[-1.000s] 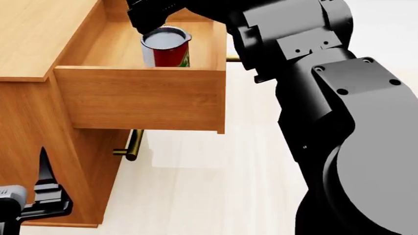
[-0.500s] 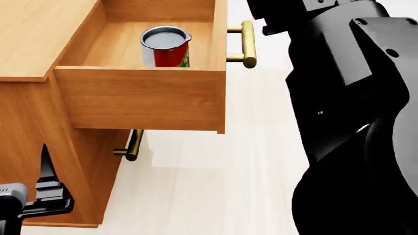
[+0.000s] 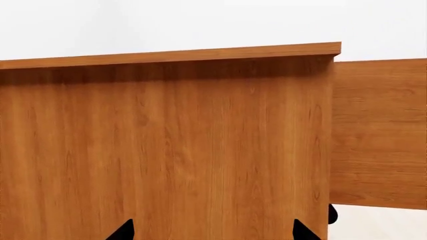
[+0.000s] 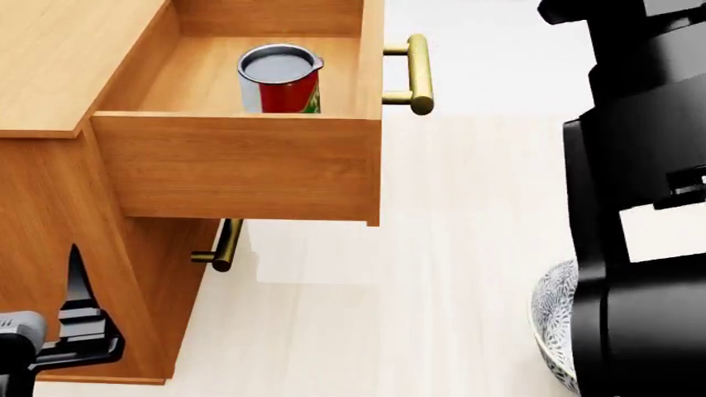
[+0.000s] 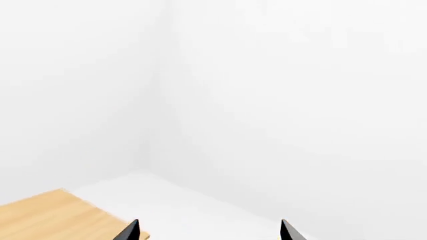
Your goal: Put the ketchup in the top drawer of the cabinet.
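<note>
While the top drawer [image 4: 237, 165] stands pulled out of the cabinet [image 4: 55, 66], the ketchup [image 4: 281, 78] sits upright on its floor, near the front panel that carries the brass bar handle [image 4: 418, 73], and nothing touches it. A second brass handle [image 4: 224, 245] shows below, on the lower drawer front. The left gripper [image 3: 212, 231] faces the cabinet's side panel, its two dark fingertips spread well apart with nothing between them. The right gripper [image 5: 208, 231] points toward a white wall, its tips likewise apart and empty; the right arm [image 4: 646, 207] fills the head view's right side. A patterned grey-white bowl [image 4: 551, 322] peeks out beside that arm on the pale floor.
</note>
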